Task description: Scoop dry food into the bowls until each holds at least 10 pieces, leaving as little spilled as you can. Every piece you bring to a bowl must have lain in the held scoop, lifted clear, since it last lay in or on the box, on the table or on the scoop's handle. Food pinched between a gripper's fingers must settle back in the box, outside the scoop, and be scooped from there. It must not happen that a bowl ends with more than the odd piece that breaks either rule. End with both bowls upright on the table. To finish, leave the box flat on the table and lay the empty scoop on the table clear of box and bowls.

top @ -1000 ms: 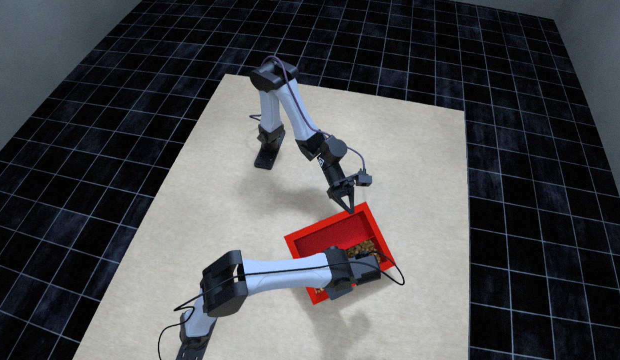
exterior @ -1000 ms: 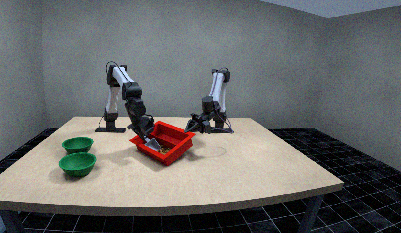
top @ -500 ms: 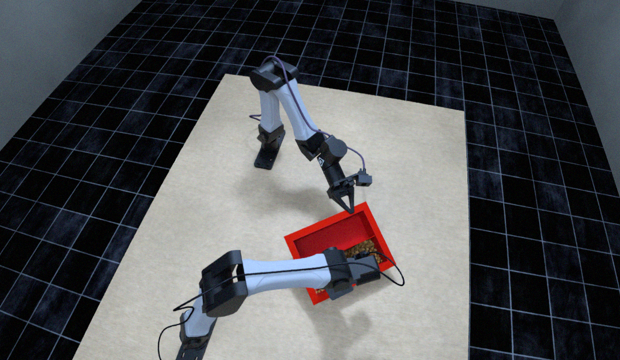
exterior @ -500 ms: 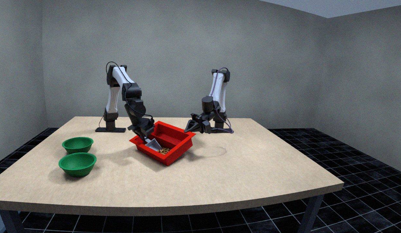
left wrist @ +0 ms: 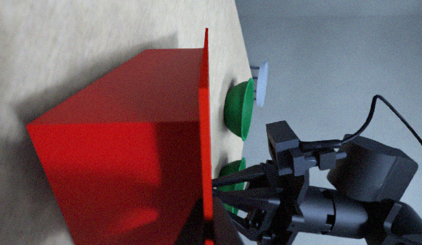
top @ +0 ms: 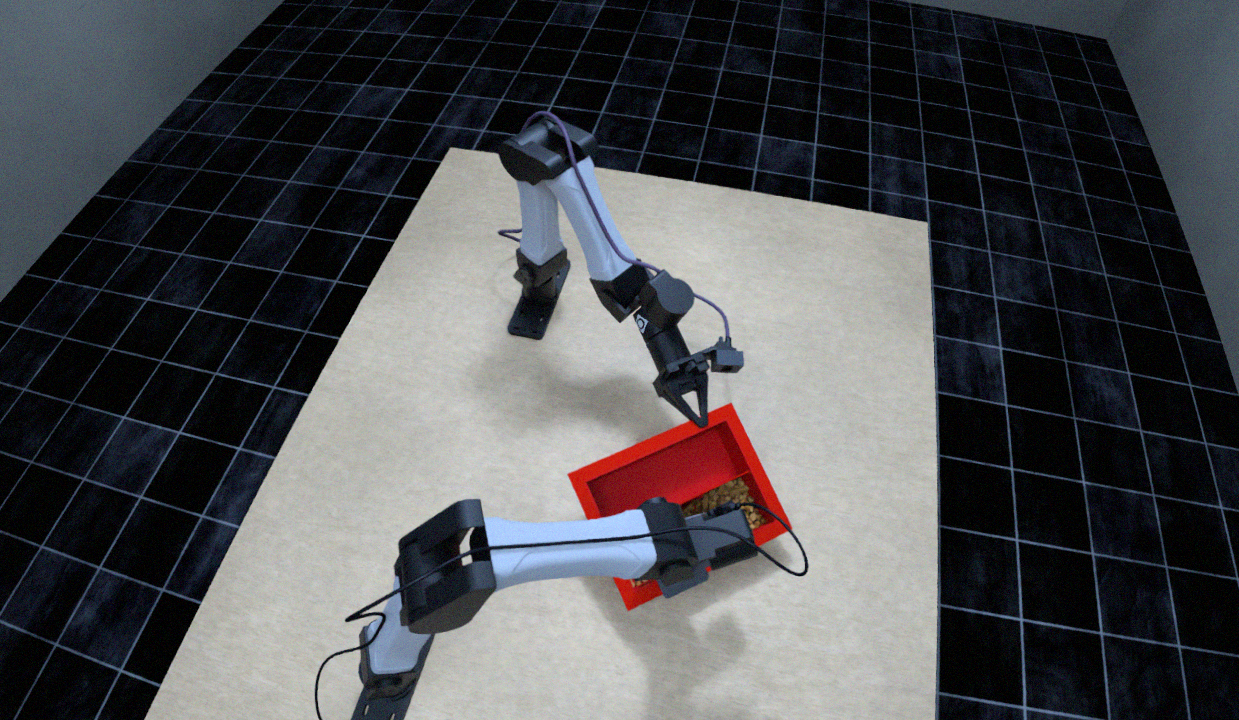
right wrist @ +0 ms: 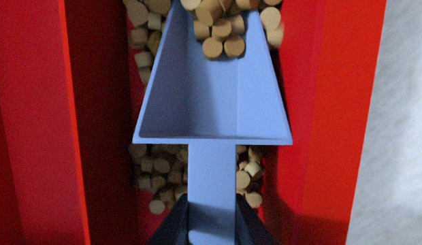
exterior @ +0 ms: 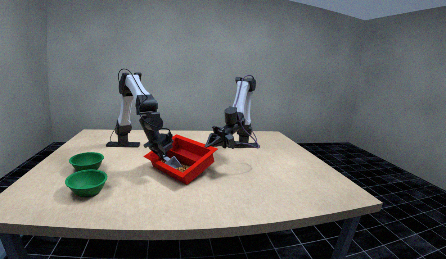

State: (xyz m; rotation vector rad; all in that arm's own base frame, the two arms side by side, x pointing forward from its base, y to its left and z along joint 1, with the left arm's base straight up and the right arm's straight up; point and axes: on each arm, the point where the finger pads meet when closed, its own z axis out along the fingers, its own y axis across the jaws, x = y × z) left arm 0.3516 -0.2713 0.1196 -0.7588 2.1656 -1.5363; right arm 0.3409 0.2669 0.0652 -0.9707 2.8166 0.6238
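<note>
The red box point(top: 752, 449) point(exterior: 200, 169) point(left wrist: 105, 146) has a divider and appears tilted, raised at the left gripper's side. Dry food point(top: 729, 494) point(exterior: 183, 168) lies in one compartment. My left gripper point(top: 702, 422) point(exterior: 206, 146) point(left wrist: 209, 209) is shut on the box's rim. My right gripper point(right wrist: 211, 203) is shut on the handle of the grey-blue scoop point(exterior: 173, 162) point(right wrist: 214, 99), which is inside the food compartment. Several pieces lie in the scoop's front part, others around and beneath it. Two green bowls point(exterior: 86, 160) point(exterior: 85, 182) stand upright; no food shows in them.
The bowls stand beside each other on the table point(exterior: 250, 193), left of the box in the exterior view. The right arm point(top: 569, 546) reaches over the box and hides part of it in the top view. The other compartment holds no visible food.
</note>
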